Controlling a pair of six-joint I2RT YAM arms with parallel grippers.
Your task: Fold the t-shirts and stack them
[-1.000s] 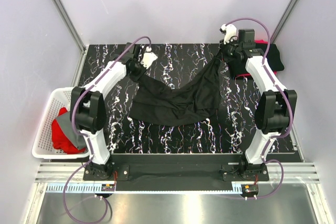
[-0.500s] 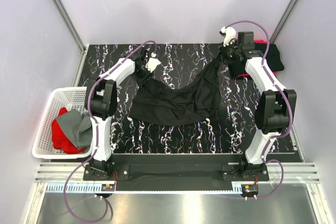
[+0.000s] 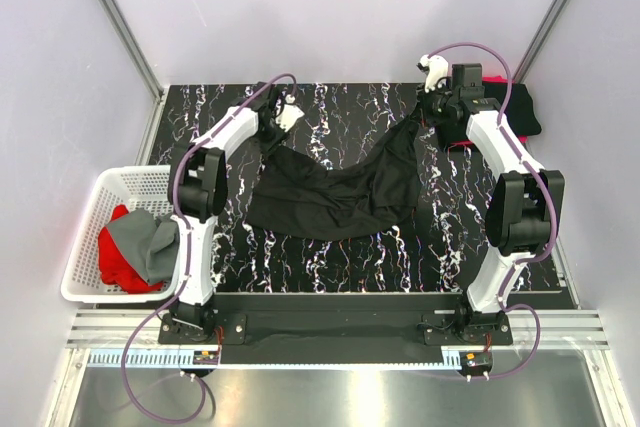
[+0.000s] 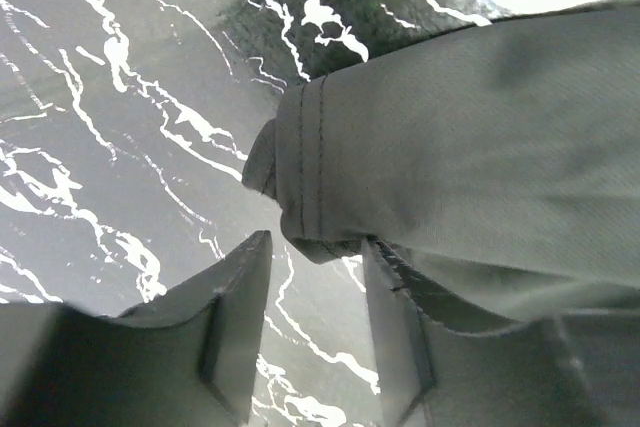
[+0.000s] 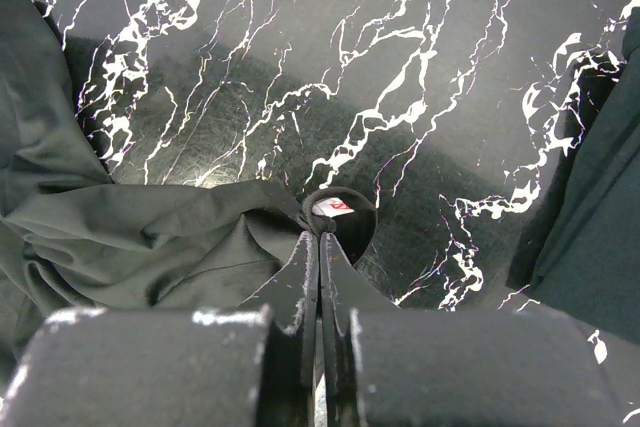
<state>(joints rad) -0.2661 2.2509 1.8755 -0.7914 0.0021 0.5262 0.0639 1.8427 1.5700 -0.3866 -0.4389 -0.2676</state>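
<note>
left elbow had swung inward. left gripper [image 4: 315,243] gaped, hem [image 4: 300,162] just at its tips; right gripper [image 5: 318,239] was clamped on the black t-shirt [image 3: 330,192], strung left-right across the middle of the table.

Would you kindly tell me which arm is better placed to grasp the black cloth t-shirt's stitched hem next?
Left, probably: the left gripper is open at the hem of the black cloth t-shirt; the right gripper is shut on its collar.
</note>
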